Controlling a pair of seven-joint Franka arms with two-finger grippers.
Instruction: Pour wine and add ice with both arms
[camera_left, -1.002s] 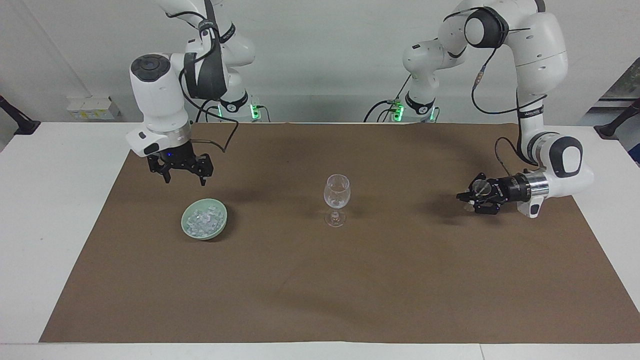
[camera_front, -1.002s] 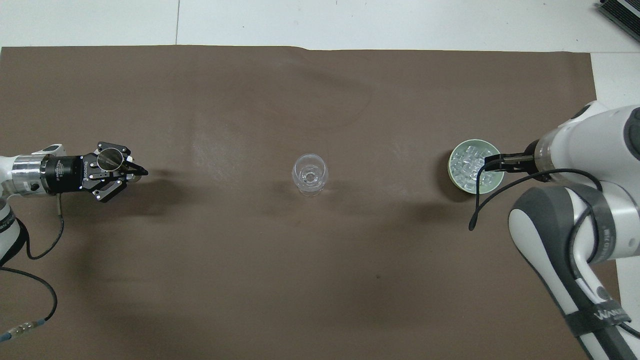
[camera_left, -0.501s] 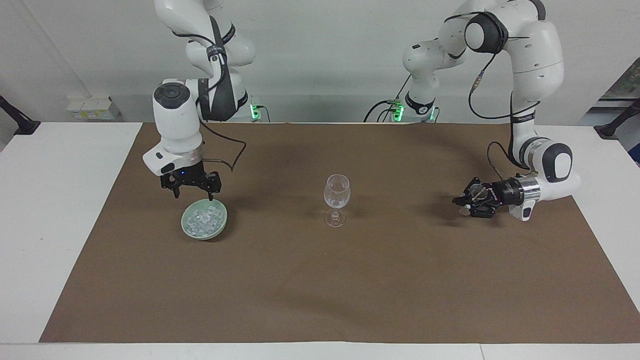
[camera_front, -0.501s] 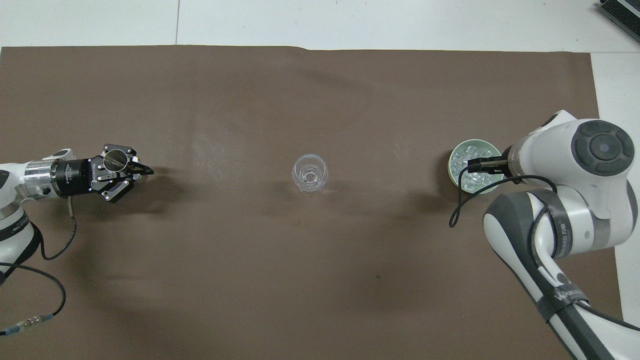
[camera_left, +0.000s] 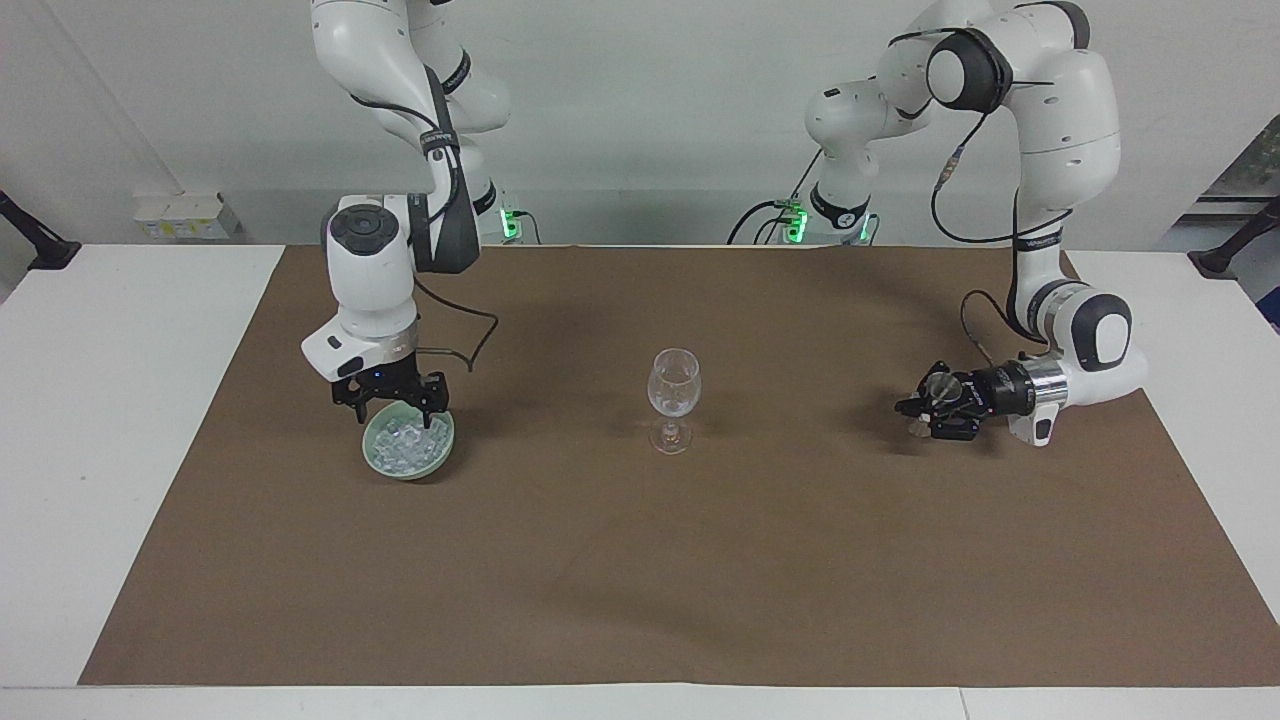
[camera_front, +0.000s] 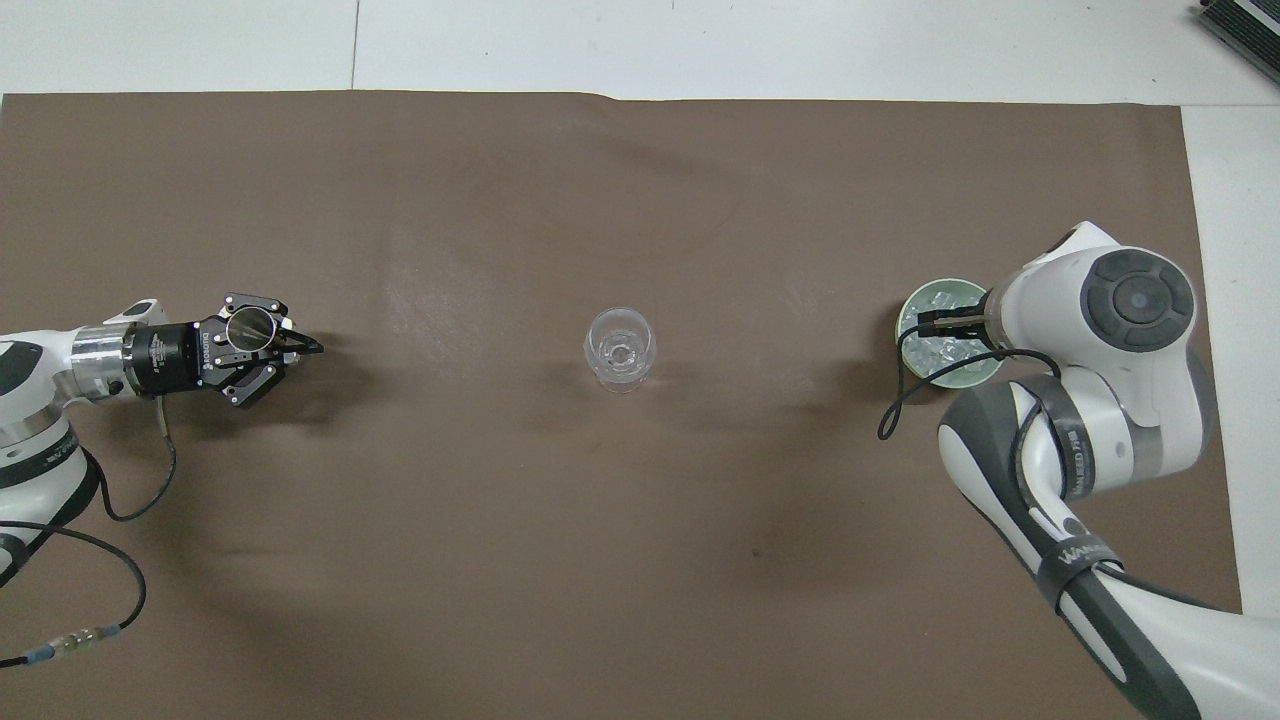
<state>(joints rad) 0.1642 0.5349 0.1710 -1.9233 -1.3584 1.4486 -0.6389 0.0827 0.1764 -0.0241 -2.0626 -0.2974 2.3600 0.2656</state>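
Observation:
An empty-looking clear wine glass (camera_left: 673, 385) (camera_front: 620, 350) stands upright mid-mat; I cannot make out wine in it. Toward the right arm's end of the table sits a pale green bowl (camera_left: 386, 463) (camera_front: 942, 289) heaped with ice (camera_left: 405, 440) (camera_front: 925, 347). My right gripper (camera_left: 398, 414) (camera_front: 945, 322) points down over the bowl, open, its fingertips at about rim level and spread nearly the bowl's width. The left gripper (camera_left: 905, 407) (camera_front: 314, 345) lies level just above the mat toward the left arm's end. It is shut, and a small clear cup (camera_left: 938, 383) (camera_front: 249, 322) stands between its links.
A brown mat (camera_left: 640, 560) covers most of the white table (camera_left: 120, 400). A black cable (camera_front: 900, 400) loops from the right wrist beside the bowl. Another cable (camera_front: 130, 500) trails from the left arm near the robots' edge.
The right gripper has come down from well above the bowl to the bowl's rim. The left gripper, with its cup, has crept toward the wine glass and sunk slightly.

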